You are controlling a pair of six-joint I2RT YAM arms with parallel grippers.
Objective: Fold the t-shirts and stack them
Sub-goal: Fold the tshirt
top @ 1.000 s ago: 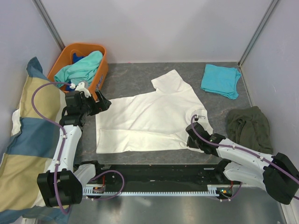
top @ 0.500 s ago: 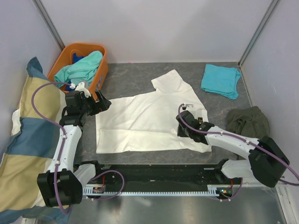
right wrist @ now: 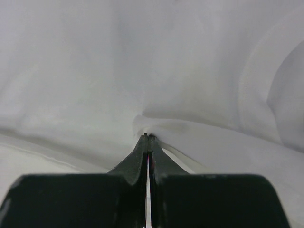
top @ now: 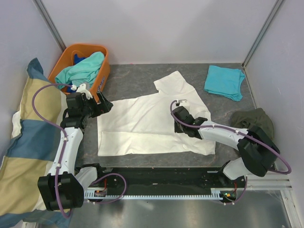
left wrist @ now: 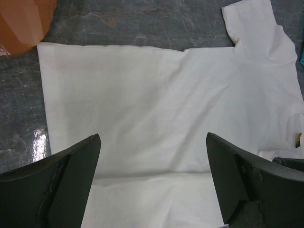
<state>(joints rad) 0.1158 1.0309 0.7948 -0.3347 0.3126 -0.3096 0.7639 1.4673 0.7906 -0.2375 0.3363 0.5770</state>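
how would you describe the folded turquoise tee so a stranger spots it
Look to the far right corner of the grey table. The turquoise t-shirt lies there alone, folded flat. The cream-white t-shirt is spread mid-table, the dark olive garment is bunched, and the mint-green t-shirt sits crumpled in the orange basket.

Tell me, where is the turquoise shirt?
In the top view, the turquoise shirt lies at the far right corner of the table, behind the olive cloth and right of the white shirt.

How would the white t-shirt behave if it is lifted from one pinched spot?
Probably floppy: the white t-shirt puckers where the right fingers pinch it. Likely light, since it lies thin and flat. It would probably drape and lose its fold.
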